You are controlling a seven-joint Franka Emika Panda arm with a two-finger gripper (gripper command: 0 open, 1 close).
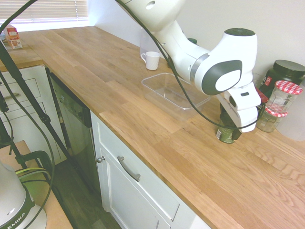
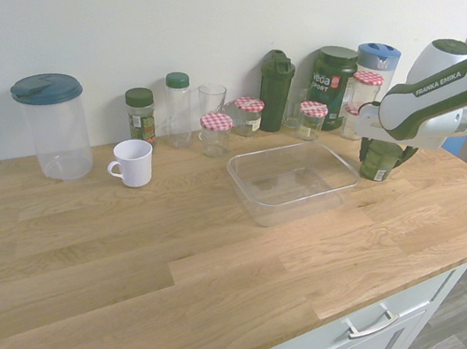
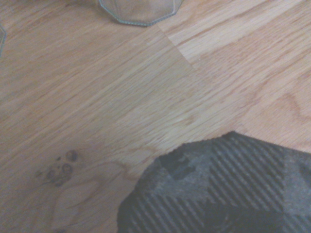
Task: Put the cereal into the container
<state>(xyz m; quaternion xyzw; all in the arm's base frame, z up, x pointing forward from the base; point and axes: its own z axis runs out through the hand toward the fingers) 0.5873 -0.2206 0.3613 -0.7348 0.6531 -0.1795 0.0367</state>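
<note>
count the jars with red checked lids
5: two jars near the shaker bottle, one in front of the big tub, two stacked beside that tub. The arm may hide more.

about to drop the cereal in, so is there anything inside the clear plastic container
Nothing shows inside the container; wood grain shows through its clear bottom. Its rim and walls hide no part of the inside, though glare could mask something small and clear.

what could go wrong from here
The gripper has its fingers around the dark green jar; an uneven grip could let it slip or tip. Swinging toward the clear tray, the arm might clip the checked-lid jar nearby. The tray looks light, so a bump could slide it.
</note>
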